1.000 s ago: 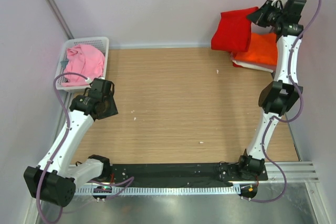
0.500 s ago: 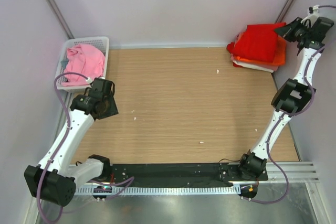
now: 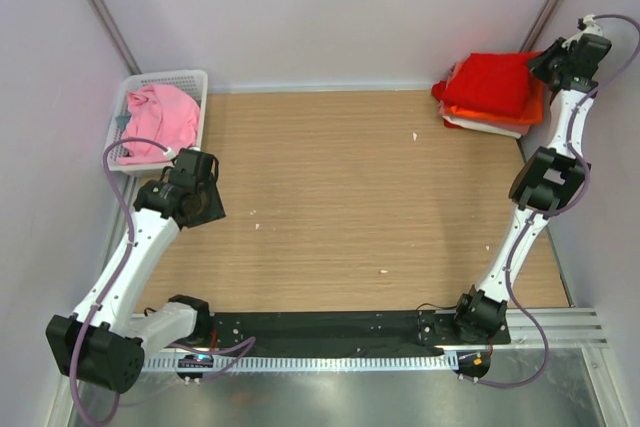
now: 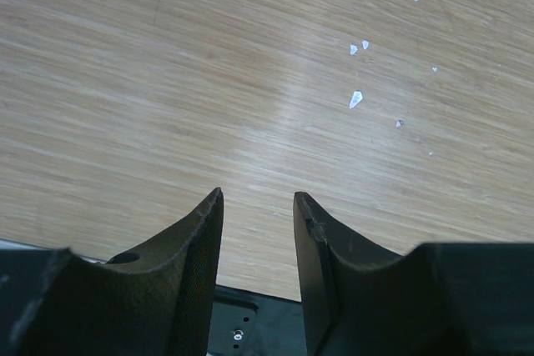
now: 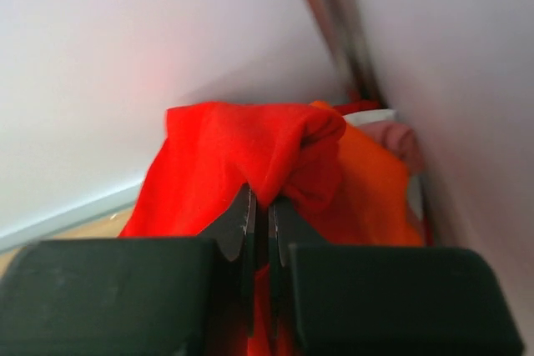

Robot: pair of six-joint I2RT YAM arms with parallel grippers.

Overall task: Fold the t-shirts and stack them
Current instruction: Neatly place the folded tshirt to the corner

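A folded red t-shirt (image 3: pixel 495 84) lies on top of a stack at the table's far right corner, over an orange t-shirt (image 3: pixel 530 110) and a white one (image 3: pixel 478 125). My right gripper (image 3: pixel 545 62) is at the stack's right edge, shut on a bunched edge of the red t-shirt (image 5: pixel 250 156). Orange cloth (image 5: pixel 375 198) and a bit of pink cloth (image 5: pixel 400 135) show beside it in the right wrist view. A crumpled pink t-shirt (image 3: pixel 157 119) lies in a white basket (image 3: pixel 195 82) at the far left. My left gripper (image 3: pixel 207 209) is open and empty over bare wood (image 4: pixel 258 206).
The wooden table (image 3: pixel 350 187) carries small white specks (image 4: pixel 356 99). Walls close in on the left, back and right. A black base rail (image 3: pixel 330 327) runs along the near edge.
My right gripper carried the red t-shirt from over the stack's left side to the right, and it now lies on the orange one. The left arm has not moved.
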